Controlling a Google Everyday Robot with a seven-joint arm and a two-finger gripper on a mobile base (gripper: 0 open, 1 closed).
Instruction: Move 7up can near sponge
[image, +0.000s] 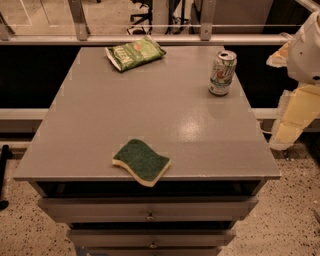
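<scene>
The 7up can (222, 73) stands upright near the table's far right edge, silver-white with green and red markings. The sponge (142, 161) lies flat near the table's front edge, a little left of centre, dark green top up over pale yellow foam. The can and the sponge are far apart. My arm with the gripper (289, 122) hangs at the right edge of the view, off the table's right side. It is to the right of the can, a little nearer the front, and touches nothing.
A flat green snack bag (135, 52) lies at the table's far edge, left of centre. The grey table (150, 110) has drawers (150, 209) under its front edge. A rail and glass partition (150, 39) run behind the table. Speckled floor lies below.
</scene>
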